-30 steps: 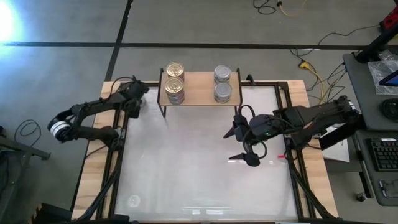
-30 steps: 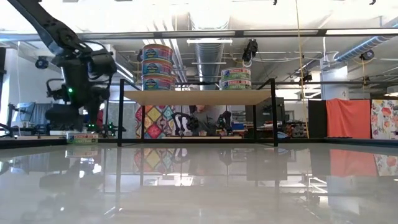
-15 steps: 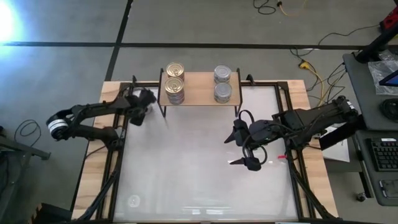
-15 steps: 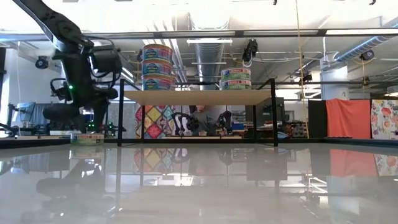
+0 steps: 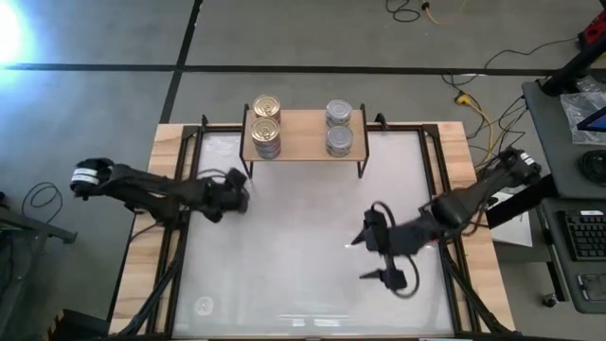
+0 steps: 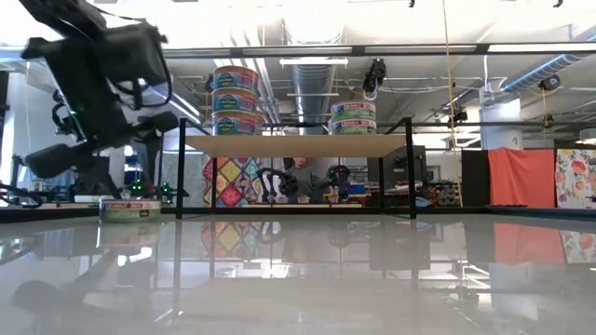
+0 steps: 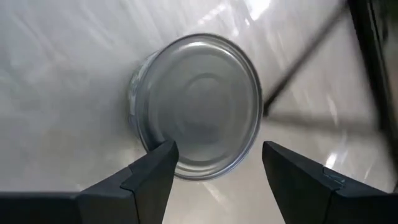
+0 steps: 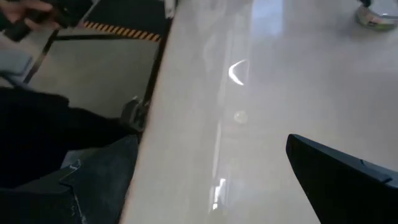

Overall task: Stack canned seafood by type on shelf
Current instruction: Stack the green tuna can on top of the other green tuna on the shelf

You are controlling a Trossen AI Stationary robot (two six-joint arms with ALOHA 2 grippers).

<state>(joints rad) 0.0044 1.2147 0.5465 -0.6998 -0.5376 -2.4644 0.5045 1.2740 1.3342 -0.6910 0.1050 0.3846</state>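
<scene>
A silver-lidded tin [image 7: 199, 115] stands on its base on the white table, and shows in the low view as the tin [image 6: 130, 210] left of the shelf. My left gripper [image 5: 234, 194] is part open above it, fingers at its rim in the left wrist view [image 7: 217, 152], holding it. In the high view the gripper hides the tin. The wooden shelf [image 5: 303, 142] carries gold-lidded tins [image 5: 266, 121] on its left and silver-lidded tins [image 5: 339, 128] on its right, stacked. My right gripper [image 5: 379, 256] is open over bare table, right of centre.
The shelf stands on thin black legs [image 6: 179, 167] at the table's far edge. The table's black frame [image 5: 180, 227] runs under my left arm. Beyond the table edge, the right wrist view shows dark clothing [image 8: 43, 137], perhaps a person. Cables lie on the floor [image 5: 473, 95].
My left gripper has moved from the shelf's left end toward the near edge and somewhat rightward, coming closer to the low camera and tipping. My right gripper has drawn back toward the near edge. The tin on the table has moved with my left gripper.
</scene>
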